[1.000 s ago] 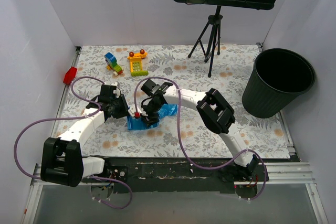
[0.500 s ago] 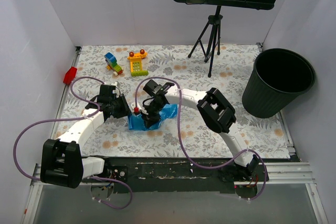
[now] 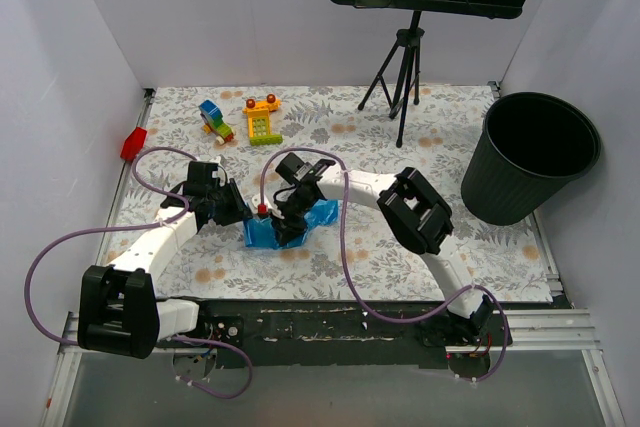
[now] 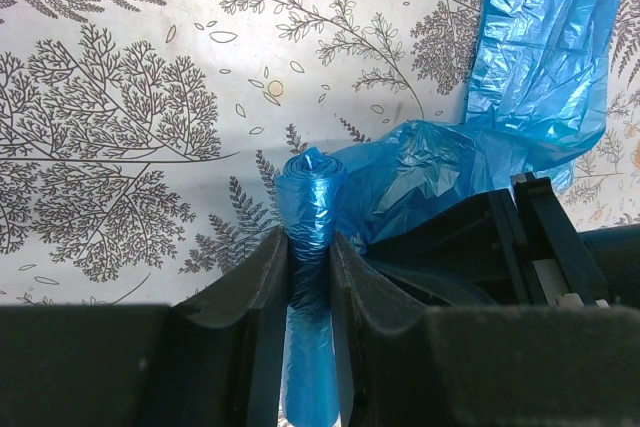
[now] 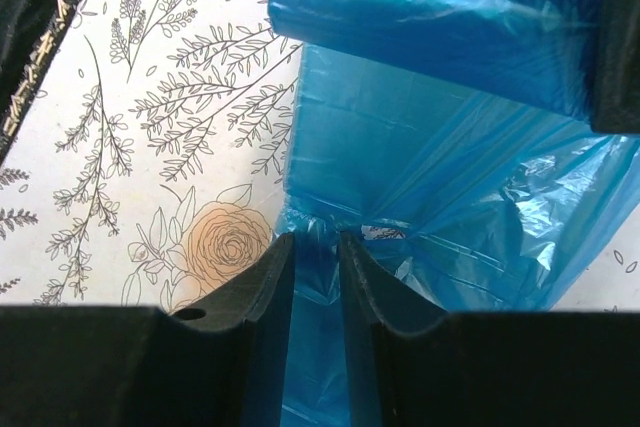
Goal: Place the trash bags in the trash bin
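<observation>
Top external: trash bags (image 3: 262, 235) barely shifted since earlier.

bare mat (image 3: 470, 239) between trash bags (image 3: 322, 213) and trash bin (image 3: 540, 157) | tripod (image 3: 400, 72) — behind

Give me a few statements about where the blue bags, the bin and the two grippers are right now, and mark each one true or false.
1. The left gripper is shut on a twisted roll of the trash bags. True.
2. The trash bags are inside the trash bin. False: they lie on the table near its middle, and the bin stands apart at the right.
3. The right gripper is open and clear of the plastic. False: it is shut on the blue film.
4. The trash bin stands upright. True.
5. The toy blocks sit toward the far side of the table, apart from the bags. True.
</observation>
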`<action>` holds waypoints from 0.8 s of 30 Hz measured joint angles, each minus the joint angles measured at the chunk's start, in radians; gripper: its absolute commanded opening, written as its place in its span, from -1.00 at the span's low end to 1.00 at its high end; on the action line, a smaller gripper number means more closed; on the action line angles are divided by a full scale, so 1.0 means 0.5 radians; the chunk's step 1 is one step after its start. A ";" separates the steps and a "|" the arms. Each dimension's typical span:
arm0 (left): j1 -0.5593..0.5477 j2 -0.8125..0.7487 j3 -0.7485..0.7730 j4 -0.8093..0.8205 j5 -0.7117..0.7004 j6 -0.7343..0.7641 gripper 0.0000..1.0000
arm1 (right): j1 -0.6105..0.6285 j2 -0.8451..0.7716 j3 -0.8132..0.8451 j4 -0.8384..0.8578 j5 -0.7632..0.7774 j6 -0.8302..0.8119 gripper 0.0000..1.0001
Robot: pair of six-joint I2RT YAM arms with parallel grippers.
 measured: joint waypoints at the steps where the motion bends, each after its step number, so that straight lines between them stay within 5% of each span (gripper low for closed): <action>1: 0.001 0.000 -0.001 0.000 0.004 -0.001 -1.00 | 0.002 -0.014 -0.020 0.018 0.005 -0.010 -0.37; 10: 0.014 0.000 -0.022 0.014 0.011 0.000 -1.00 | 0.023 -0.081 -0.111 0.100 0.101 -0.112 -0.43; 14: 0.017 0.001 -0.024 0.014 0.011 0.000 -1.00 | 0.033 -0.049 -0.052 0.049 0.143 -0.111 -0.97; 24: 0.093 0.002 -0.024 -0.014 0.030 -0.002 -1.00 | 0.024 -0.166 -0.255 0.100 0.215 -0.088 -0.97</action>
